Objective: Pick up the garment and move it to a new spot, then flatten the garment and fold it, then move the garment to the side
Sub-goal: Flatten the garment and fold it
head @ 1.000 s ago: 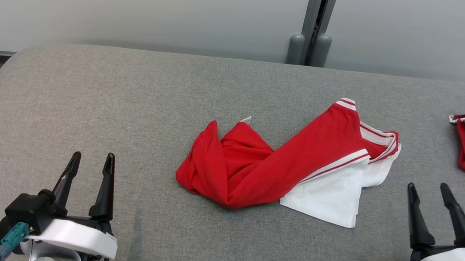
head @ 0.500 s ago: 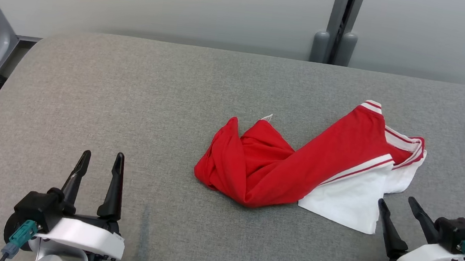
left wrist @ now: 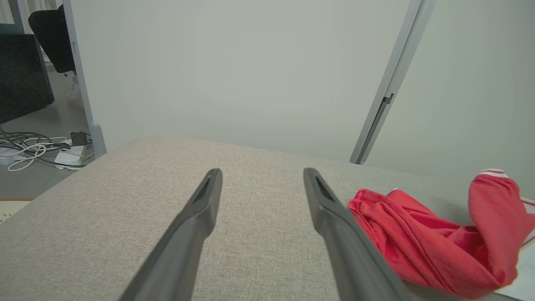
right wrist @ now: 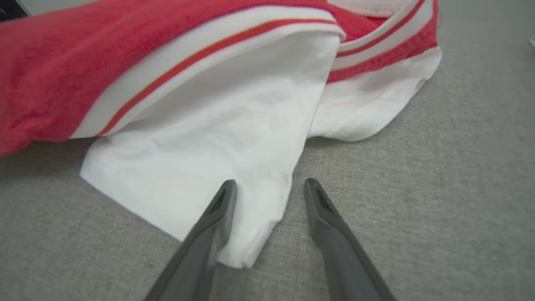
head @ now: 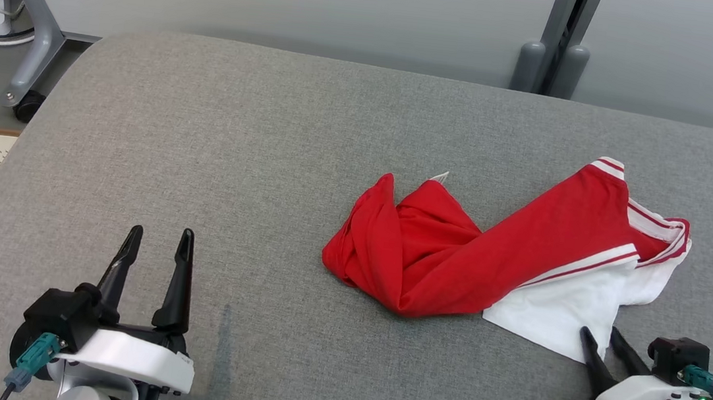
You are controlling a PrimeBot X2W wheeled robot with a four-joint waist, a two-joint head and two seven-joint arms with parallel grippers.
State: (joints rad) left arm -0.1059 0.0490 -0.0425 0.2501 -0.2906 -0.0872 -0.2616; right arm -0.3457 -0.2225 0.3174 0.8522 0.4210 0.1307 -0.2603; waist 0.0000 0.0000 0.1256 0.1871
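Left tool (head: 162, 230) sits at the front of the counter (head: 269, 151), fingers spread wide, nothing in it. Right tool (head: 599, 330) is apart too, a bit narrower. Its tips straddle the near white corner of the garment (head: 456, 257), not clamped on it. Garment's right of centre and lies diagonal: bunched red end near-left, striped hem pointing far-right. Grey fabric counter, pale wall behind, grey post (head: 562, 43), cables (left wrist: 33, 146) on the floor off left. Too twisted up to tell what kind of garment it is.
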